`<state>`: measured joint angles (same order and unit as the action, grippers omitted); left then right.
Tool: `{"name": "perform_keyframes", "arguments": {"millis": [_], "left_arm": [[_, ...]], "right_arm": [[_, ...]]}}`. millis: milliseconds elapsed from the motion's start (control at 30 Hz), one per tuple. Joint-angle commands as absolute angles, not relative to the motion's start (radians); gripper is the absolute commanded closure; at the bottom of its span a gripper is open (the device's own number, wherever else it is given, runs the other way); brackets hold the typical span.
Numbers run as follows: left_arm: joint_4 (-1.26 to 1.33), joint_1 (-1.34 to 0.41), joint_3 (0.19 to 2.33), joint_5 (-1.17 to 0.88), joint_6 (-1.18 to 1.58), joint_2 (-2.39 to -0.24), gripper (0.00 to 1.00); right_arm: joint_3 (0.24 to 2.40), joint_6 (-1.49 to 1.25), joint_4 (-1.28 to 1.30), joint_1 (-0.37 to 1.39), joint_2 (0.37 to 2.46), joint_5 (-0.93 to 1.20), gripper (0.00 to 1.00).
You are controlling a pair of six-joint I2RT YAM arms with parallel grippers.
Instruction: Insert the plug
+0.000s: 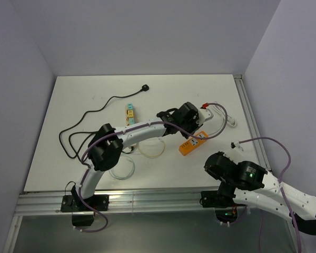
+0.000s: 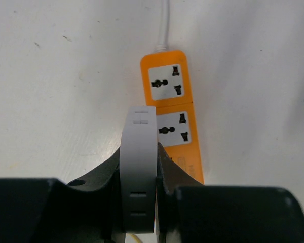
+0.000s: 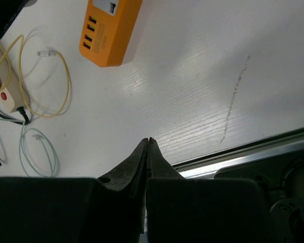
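Right fingers (image 3: 136, 164) together above white table (image 3: 192, 76); orange power strip (image 3: 111, 30) upper left, yellow cable loop (image 3: 69, 78) beside it.

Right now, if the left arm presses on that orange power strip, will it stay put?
The orange power strip looks rigid and lies flat, so it probably won't tip or flex. It sits loose on the smooth white table, so a slanted push may slide it. Its white cord might resist slightly.
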<state>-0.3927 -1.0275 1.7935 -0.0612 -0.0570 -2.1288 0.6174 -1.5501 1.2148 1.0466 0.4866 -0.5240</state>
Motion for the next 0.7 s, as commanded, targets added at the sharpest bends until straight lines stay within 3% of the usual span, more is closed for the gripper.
{"name": "perform_keyframes", "arguments": {"millis": [0, 367, 667], "left_arm": [[-0.396, -1.006, 1.847, -0.098, -0.117, -2.135, 1.0], [-0.567, -1.026, 1.931, -0.12, -0.146, -2.221, 1.0], [-0.535, -1.046, 1.948, -0.089, -0.009, -2.233, 1.0]], "right_arm": [[0.641, -1.603, 1.281, 1.045, 0.469, -0.563, 1.0], [0.661, -1.575, 1.301, 1.045, 0.414, -0.568, 1.0], [0.638, -1.545, 1.267, 1.045, 0.405, -0.538, 1.0]]}}
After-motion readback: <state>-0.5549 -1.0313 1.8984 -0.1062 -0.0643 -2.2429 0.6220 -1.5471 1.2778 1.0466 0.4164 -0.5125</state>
